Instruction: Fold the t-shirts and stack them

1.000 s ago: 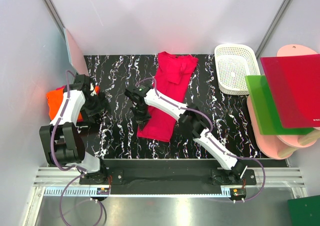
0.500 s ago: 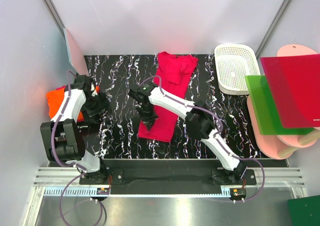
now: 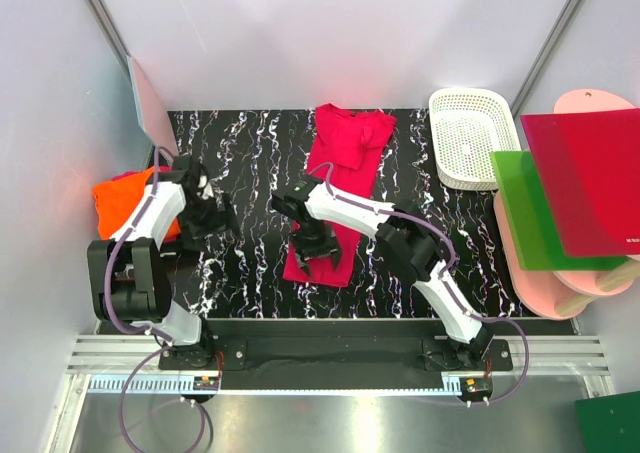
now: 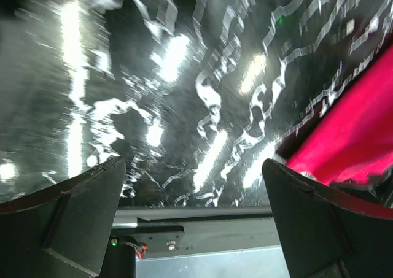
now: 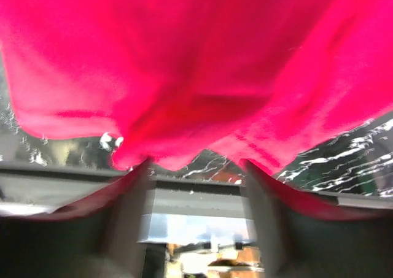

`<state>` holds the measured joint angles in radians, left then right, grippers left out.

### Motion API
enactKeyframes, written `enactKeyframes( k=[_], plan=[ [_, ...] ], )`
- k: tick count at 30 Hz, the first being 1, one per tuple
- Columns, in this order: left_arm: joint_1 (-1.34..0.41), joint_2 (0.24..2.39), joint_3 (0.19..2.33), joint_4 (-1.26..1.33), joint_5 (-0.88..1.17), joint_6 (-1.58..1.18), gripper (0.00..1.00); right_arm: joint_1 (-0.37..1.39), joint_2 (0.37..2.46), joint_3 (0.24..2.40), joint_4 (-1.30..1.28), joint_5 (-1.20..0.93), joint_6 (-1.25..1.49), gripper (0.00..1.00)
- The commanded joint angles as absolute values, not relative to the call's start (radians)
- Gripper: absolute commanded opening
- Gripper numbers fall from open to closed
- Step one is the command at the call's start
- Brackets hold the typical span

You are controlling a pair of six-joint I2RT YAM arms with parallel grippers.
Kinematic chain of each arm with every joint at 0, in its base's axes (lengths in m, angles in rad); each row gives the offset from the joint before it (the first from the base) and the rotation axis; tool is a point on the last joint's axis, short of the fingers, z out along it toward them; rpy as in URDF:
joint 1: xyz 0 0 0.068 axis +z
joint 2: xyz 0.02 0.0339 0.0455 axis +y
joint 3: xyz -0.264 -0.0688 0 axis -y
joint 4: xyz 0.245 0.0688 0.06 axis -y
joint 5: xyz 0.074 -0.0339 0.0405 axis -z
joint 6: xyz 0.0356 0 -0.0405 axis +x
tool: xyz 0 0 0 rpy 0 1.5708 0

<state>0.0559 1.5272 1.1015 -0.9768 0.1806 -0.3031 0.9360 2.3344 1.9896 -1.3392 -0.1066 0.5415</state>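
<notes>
Claw of the right arm [image 3: 316, 253] stands with its two fingers [image 5: 126, 212] apart, over the near end of the long crimson-pink cloth t-shirt [image 3: 345, 158]. In the right wrist camera the hem of this shirt lies right at the fingertips, and nothing is pinched between them. If the tips touch the cloth, I cannot tell. The shirt is folded to a narrow strip and lies flat on the black bench with white marble veins [image 3: 240, 143], reaching from the far edge toward the near edge.

Left claw [image 3: 214, 218] is opened wide and carries nothing. It hangs over bare bench to the left of the crimson-pink shirt, apart from it; its wrist camera shows a corner of that shirt at the right side.

Bright orange cloth t-shirt [image 3: 115, 198] lies as a compact heap further to the left of the crimson-pink shirt, at the left edge of the bench, beside the left arm.

To the right of the crimson-pink shirt stands a white perforated plastic basket [image 3: 470, 138]. Further right lie a stiff flat green board [image 3: 530, 208] and a stiff flat red board [image 3: 590, 183], both on pale pink round boards [image 3: 590, 273].
</notes>
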Motion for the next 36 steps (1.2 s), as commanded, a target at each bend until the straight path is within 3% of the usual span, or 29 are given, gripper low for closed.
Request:
enactKeyframes(
  k=[1, 3, 6, 12, 16, 27, 34, 36],
  plan=[
    [0.006, 1.46, 1.072, -0.953, 0.293, -0.288, 0.99, 0.943, 2.198, 1.983, -1.402, 0.052, 0.578, 0.86],
    [-0.041, 1.441, 1.063, -0.93, 0.325, -0.301, 0.99, 0.942, 2.11, 1.971, -1.368, 0.132, 0.591, 1.0],
    [-0.103, 1.431, 1.04, -0.865, 0.393, -0.365, 0.99, 0.921, 1.975, 1.878, -1.269, 0.175, 0.659, 1.0],
    [-0.173, 1.462, 0.945, -0.692, 0.488, -0.488, 0.99, 0.802, 1.643, 1.417, -0.945, 0.077, 0.958, 0.95],
    [-0.212, 1.519, 0.89, -0.606, 0.511, -0.515, 0.9, 0.729, 1.49, 1.096, -0.77, -0.024, 1.119, 0.89],
    [-0.279, 1.67, 0.804, -0.416, 0.594, -0.612, 0.78, 0.727, 1.597, 0.905, -0.496, -0.205, 1.299, 0.89],
    [-0.336, 1.743, 0.808, -0.393, 0.601, -0.653, 0.55, 0.727, 1.768, 0.949, -0.387, -0.349, 1.33, 0.87],
    [-0.348, 1.762, 0.81, -0.397, 0.595, -0.663, 0.45, 0.726, 1.819, 1.0, -0.387, -0.403, 1.318, 0.79]
  ],
)
